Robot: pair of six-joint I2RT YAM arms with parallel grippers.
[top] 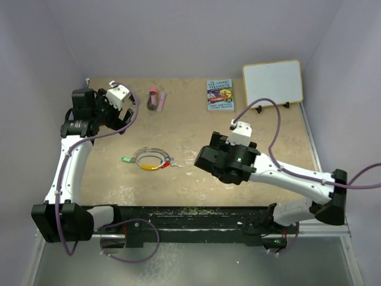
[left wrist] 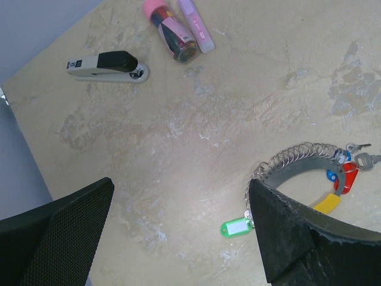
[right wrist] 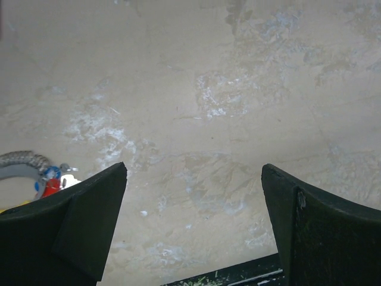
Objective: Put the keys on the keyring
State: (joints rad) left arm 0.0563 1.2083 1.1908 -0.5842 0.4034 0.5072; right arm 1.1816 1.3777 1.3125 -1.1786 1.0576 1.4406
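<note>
Currently the keyring (top: 152, 159) is lying flat mid-table, between the arms, a green key tag (left wrist: 236, 227) sticking out on its left, the red tag (left wrist: 350, 176) and blue tag (left wrist: 331, 177) bunching on its right. The left gripper (left wrist: 180, 190) is hanging spread and empty, one finger (left wrist: 297, 238) hiding part of the loop. The right gripper (right wrist: 193, 173) is gaping wide too, its wrist view cutting off all but the ring's edge.
</note>
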